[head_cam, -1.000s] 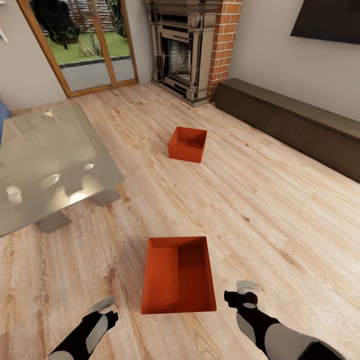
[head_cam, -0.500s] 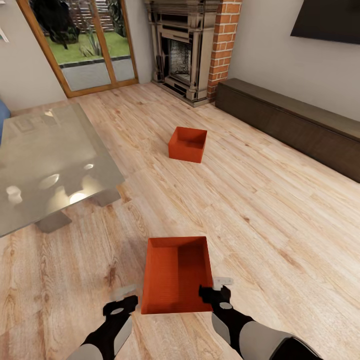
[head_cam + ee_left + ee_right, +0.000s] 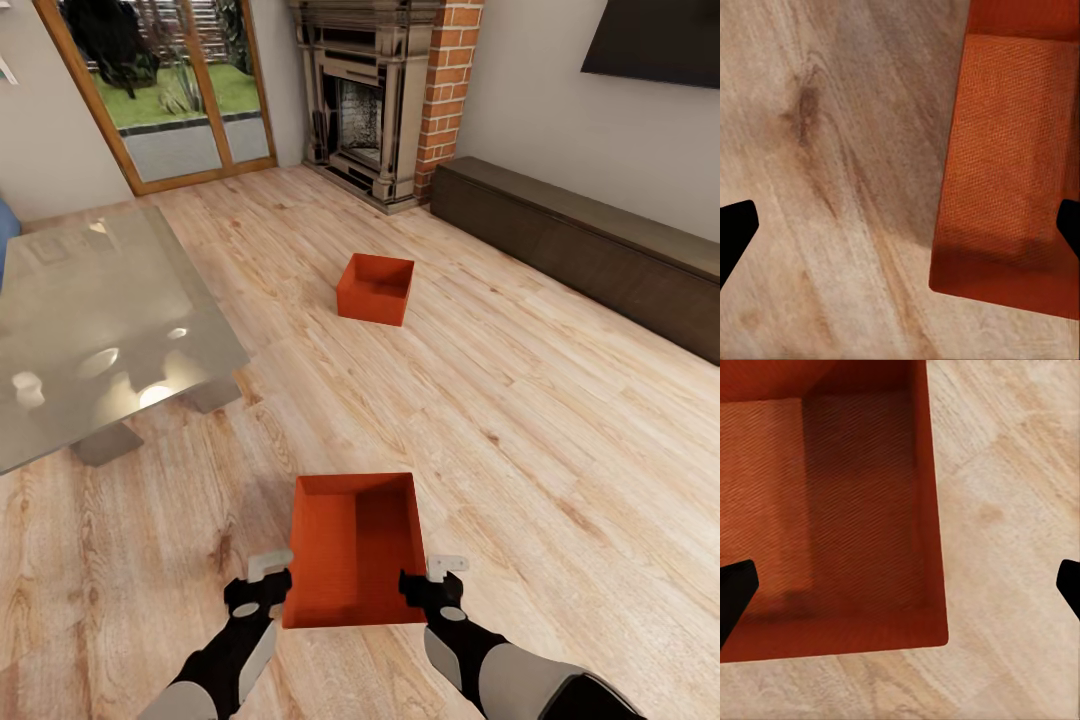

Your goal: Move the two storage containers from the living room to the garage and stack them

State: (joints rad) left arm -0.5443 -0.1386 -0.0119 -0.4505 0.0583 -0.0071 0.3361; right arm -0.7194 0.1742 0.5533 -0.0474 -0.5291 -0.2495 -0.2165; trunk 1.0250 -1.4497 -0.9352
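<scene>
- The left gripper (image 3: 268, 585) sits at the near-left corner of the near storage container (image 3: 355, 548), its fingers spread wide so that one lies inside the box and the other over the wood-plank floor (image 3: 520, 400).
- In the left wrist view, the dark fingertips (image 3: 735, 229) appear at opposite edges, with the left wall of the near storage container (image 3: 1009, 161) between them; the jaws stand apart, clamping nothing.
- The right gripper (image 3: 432, 583) mirrors this at the container's near-right corner, straddling the right wall.
- In the right wrist view, its fingertips (image 3: 733, 591) are likewise far apart, one over the interior of the near storage container (image 3: 832, 510), the other over the planks; it is spread and not pinching the wall.
- The container rests flat on the floor between the two grippers, open side up.
- The far storage container (image 3: 375, 288) stands well beyond both grippers, ahead of them, near the brick fireplace (image 3: 385, 95).
- A glass table (image 3: 95, 320) lies ahead and left of the left gripper; a long dark cabinet (image 3: 590, 250) runs ahead and right of the right gripper.
</scene>
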